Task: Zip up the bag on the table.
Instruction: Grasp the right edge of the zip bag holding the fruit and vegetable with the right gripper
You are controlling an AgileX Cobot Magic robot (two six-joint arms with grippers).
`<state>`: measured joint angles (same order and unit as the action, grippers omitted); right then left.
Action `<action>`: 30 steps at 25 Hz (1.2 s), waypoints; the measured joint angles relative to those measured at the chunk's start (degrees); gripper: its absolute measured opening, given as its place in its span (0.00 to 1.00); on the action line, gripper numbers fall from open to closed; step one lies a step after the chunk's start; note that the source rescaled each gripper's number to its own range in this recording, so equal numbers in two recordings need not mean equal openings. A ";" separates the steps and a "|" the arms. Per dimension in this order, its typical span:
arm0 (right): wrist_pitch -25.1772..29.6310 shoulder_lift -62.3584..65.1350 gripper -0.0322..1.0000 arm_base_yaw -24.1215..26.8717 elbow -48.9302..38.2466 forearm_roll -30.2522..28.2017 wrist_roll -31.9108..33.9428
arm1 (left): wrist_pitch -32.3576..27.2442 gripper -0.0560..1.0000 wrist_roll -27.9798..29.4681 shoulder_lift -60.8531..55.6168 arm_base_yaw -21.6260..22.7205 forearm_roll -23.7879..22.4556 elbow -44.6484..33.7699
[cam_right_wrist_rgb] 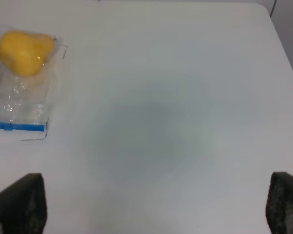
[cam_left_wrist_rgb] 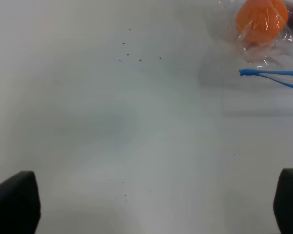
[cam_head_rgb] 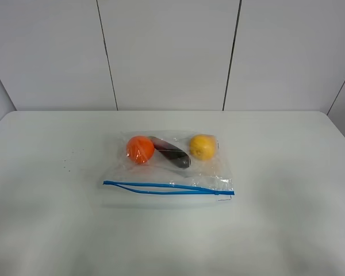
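The bag lies flat in the middle of the table, a clear crinkly zip bag. Its blue zipper strip runs along the near edge, with the two tracks parted along most of the length. Inside are an orange fruit, a dark purple vegetable and a yellow fruit. No arm shows in the exterior view. My left gripper is open and empty above bare table, left of the bag's orange end. My right gripper is open and empty, right of the bag's yellow end.
A few small dark specks mark the table left of the bag. The table's far right corner shows in the right wrist view. Grey wall panels stand behind the table.
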<state>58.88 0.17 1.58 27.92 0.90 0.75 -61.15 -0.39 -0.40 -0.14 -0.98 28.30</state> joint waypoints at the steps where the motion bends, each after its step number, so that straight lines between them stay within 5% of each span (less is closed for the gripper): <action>1: 0.00 0.00 1.00 0.00 0.00 0.00 0.00 | 0.00 1.00 0.00 0.00 0.00 0.00 0.00; 18: 0.13 -1.71 1.00 0.00 0.43 -0.90 0.00 | 0.00 1.00 0.00 0.00 0.00 0.00 0.00; 30: -3.07 -33.47 1.00 0.00 6.87 6.83 -0.16 | 0.00 1.00 0.00 0.00 0.00 0.00 0.00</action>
<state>55.81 -33.30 1.58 34.79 7.74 0.59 -61.15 -0.39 -0.40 -0.14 -0.98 28.30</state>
